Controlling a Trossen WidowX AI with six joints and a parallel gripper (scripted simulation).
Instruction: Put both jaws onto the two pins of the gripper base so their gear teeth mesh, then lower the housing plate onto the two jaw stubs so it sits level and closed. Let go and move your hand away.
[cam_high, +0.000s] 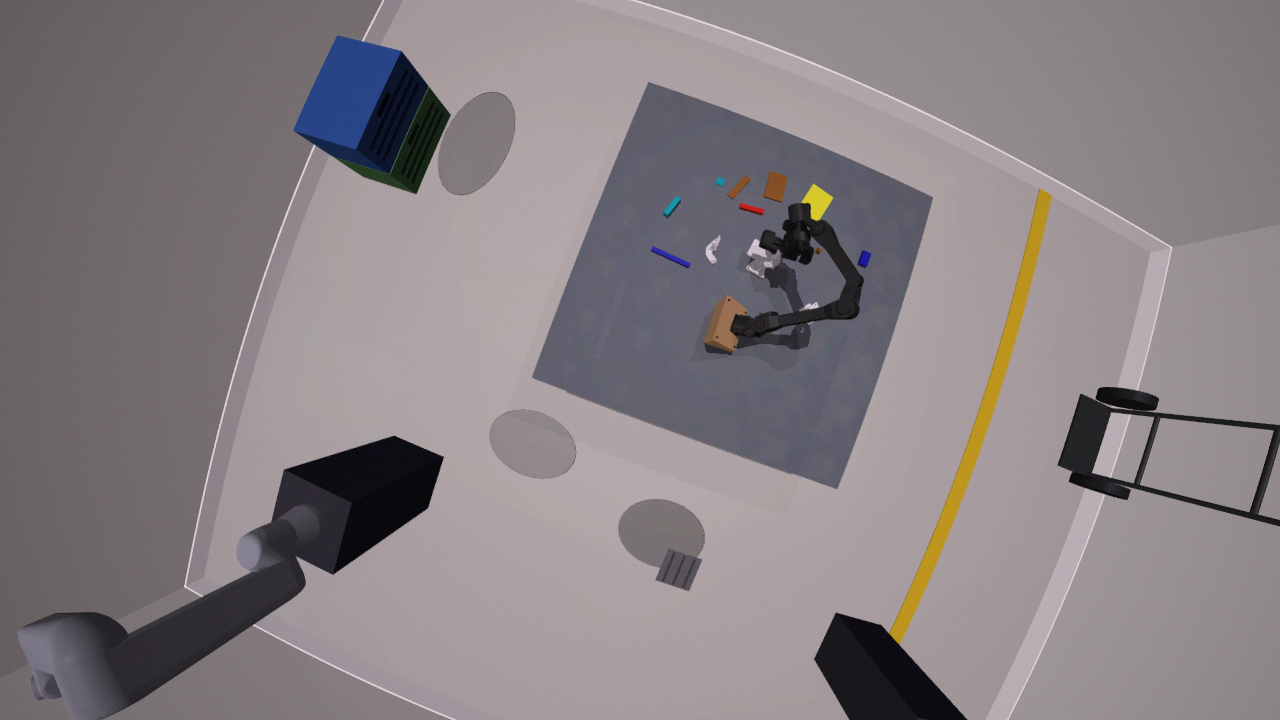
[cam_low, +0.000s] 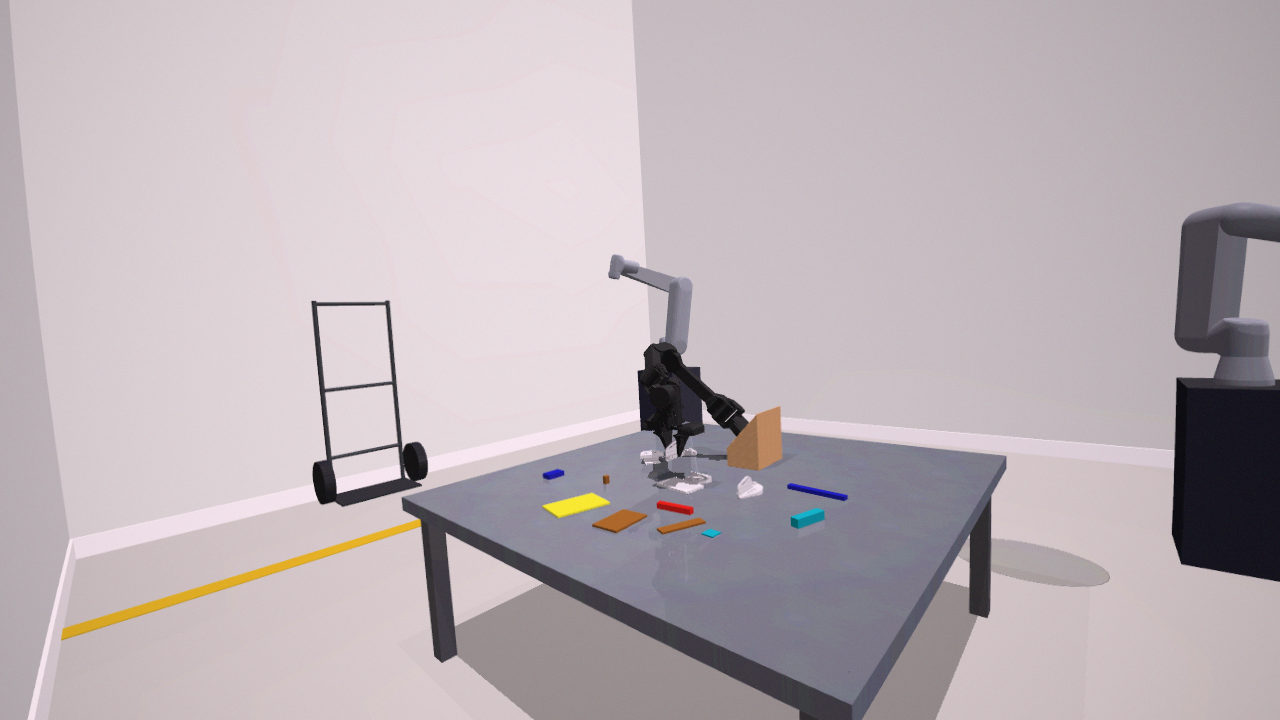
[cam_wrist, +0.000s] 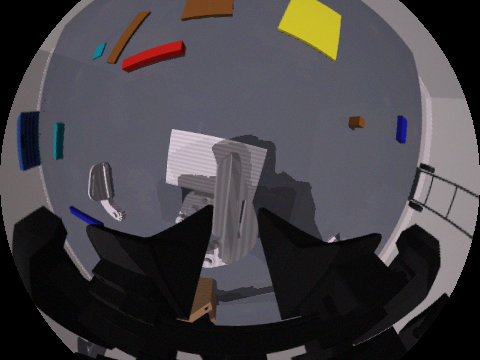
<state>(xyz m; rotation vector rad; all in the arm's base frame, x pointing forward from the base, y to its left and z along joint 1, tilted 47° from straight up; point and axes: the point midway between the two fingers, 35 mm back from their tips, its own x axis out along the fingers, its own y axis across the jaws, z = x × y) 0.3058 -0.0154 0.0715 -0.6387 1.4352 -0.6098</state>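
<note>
My gripper (cam_high: 787, 248) (cam_low: 673, 450) (cam_wrist: 236, 211) points down, shut on a white jaw (cam_wrist: 231, 185). The jaw hangs above the white gripper base (cam_high: 755, 246) (cam_low: 678, 487) (cam_wrist: 192, 156), apart from it in the exterior view. In the wrist view it covers part of the base; the pins are partly hidden and shaded. The other white jaw (cam_high: 712, 249) (cam_low: 749, 488) (cam_wrist: 101, 182) lies on the table, left of the base in the wrist view. Another white part, apparently the housing plate (cam_high: 810, 308) (cam_low: 649, 456), lies near the arm, mostly hidden behind the right finger in the wrist view.
A wooden wedge block (cam_high: 723, 324) (cam_low: 760, 440) (cam_wrist: 206, 292) stands at the arm's mount. On the table (cam_high: 626, 358) (cam_low: 716, 591) also lie a yellow plate (cam_low: 576, 505) (cam_wrist: 314, 27), a red bar (cam_low: 674, 507) (cam_wrist: 154, 56), a blue rod (cam_high: 670, 257) and several brown, teal and blue pieces.
</note>
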